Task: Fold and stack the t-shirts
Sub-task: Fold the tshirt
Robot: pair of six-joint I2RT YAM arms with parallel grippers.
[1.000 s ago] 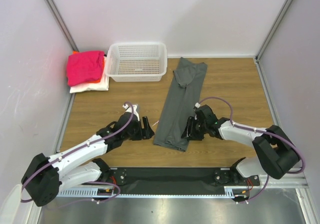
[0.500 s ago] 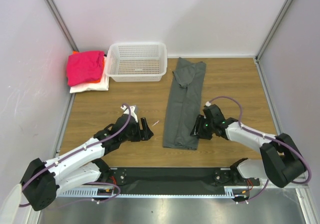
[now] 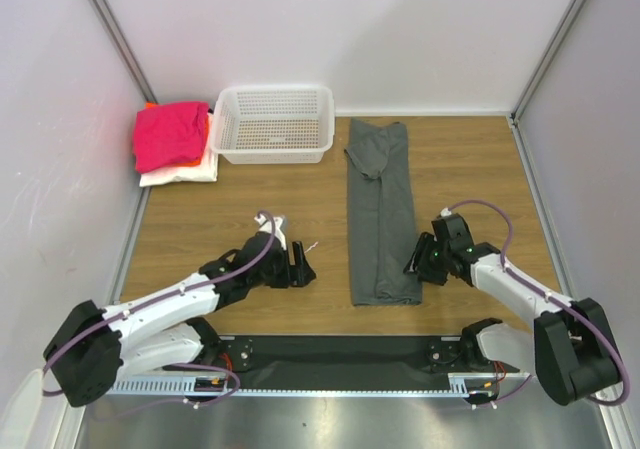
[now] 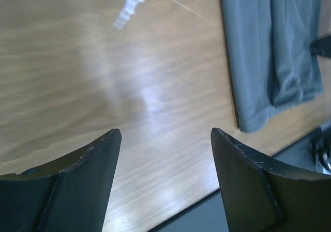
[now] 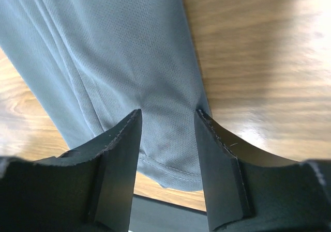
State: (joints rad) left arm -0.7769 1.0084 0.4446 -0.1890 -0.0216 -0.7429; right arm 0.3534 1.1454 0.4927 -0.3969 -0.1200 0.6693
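Two wide, empty end effectors: left end effector (image 3: 303, 267) over bare worktop (image 3: 250, 199), right end effector (image 3: 417, 266) at the lower-right hem of the grey t-shirt (image 3: 380, 209), centre frame. We risk catching only one layer there, dragging the long fold askew.

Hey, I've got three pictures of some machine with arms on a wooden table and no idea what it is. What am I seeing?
These are two robot arms bolted at the near edge of a wooden table, each ending in a two-finger gripper. One picture looks down from above; the other two come from wrist cameras, so the dark shapes below are each gripper's own fingers. A dark grey t-shirt, folded into a long strip, lies in the middle. At the back sit a white mesh basket and a stack of shirts, a pink shirt on top. The left gripper is open over bare wood; the right gripper is open over the grey shirt's near corner. Neither holds anything.
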